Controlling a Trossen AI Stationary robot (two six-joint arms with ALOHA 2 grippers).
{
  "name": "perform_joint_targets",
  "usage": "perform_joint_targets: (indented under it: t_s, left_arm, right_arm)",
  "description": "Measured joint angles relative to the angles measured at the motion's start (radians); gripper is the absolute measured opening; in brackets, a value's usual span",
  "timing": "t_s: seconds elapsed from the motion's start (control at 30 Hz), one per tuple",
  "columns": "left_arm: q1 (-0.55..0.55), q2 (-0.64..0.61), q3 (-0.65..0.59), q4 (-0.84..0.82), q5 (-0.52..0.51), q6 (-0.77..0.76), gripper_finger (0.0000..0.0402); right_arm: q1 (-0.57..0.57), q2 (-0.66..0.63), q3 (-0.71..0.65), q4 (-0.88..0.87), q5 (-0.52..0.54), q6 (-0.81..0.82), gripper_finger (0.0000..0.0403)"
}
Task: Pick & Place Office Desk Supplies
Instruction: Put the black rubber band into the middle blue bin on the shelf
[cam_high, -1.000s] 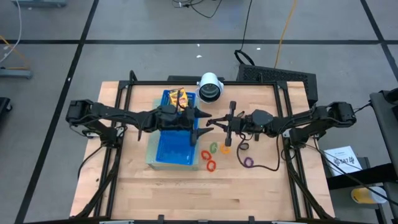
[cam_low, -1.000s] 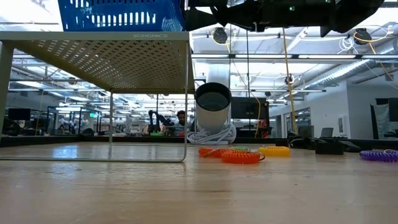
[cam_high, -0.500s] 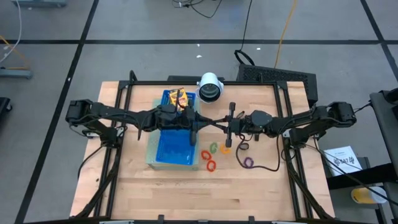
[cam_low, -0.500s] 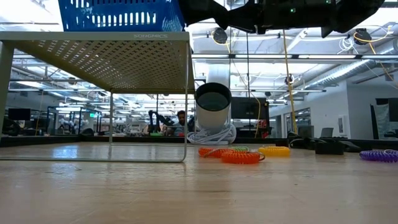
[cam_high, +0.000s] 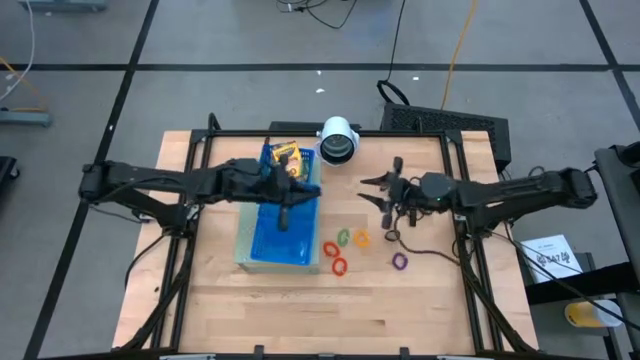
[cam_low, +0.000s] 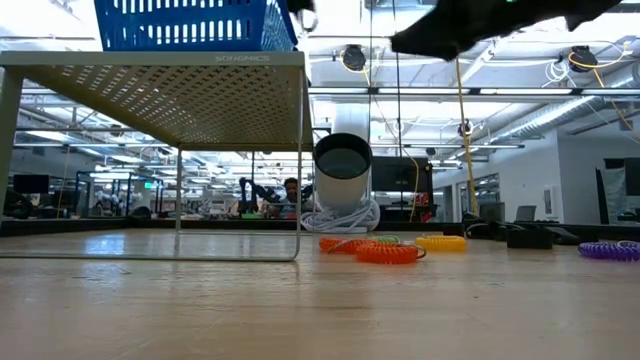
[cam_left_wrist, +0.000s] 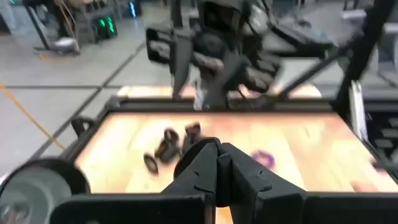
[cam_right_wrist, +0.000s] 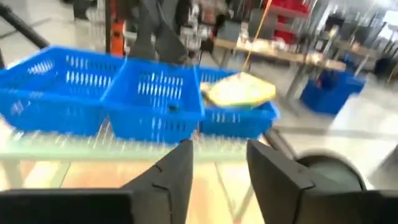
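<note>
four coloured rings (cam_high: 343, 250) on the counter (cam_high: 400, 300) just right of the blue tray (cam_high: 275, 240) | crayon boxes (cam_high: 285, 156) in tray's far compartment | left gripper (cam_high: 285, 215) over tray, jaws together, empty | right gripper (cam_high: 372, 192) right of tray, jaws apart

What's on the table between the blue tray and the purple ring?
In the high view, between the blue tray and the purple ring lie the red rings, the green ring and the orange ring.

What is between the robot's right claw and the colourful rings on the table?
Nothing visible. The right gripper hangs open above the table, and the rings lie on bare wood just nearer the front edge, beside the blue tray.
</note>
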Motion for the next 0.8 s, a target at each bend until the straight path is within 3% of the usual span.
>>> perform_joint_targets:
  t_s: [0.23, 0.33, 0.6, 0.8]
  left_arm:
    - [-0.027, -0.109, -0.002, -0.25, -0.002, 0.004, 0.0009]
    - [-0.035, -0.134, -0.021, -0.279, -0.001, -0.005, 0.0017]
    - [-0.009, -0.151, -0.127, -0.234, 0.004, -0.073, 0.0015]
    - [0.013, -0.151, -0.139, -0.222, -0.007, -0.1, 0.0008]
  right_arm:
    - [0.0, -0.163, -0.001, -0.314, 0.0, 0.132, 0.0175]
    - [-0.001, -0.202, -0.001, -0.389, 0.0, 0.176, 0.0172]
    - [-0.001, -0.224, -0.001, -0.417, 0.0, 0.179, 0.0159]
    - [-0.001, -0.223, -0.001, -0.418, 0.0, 0.177, 0.0159]
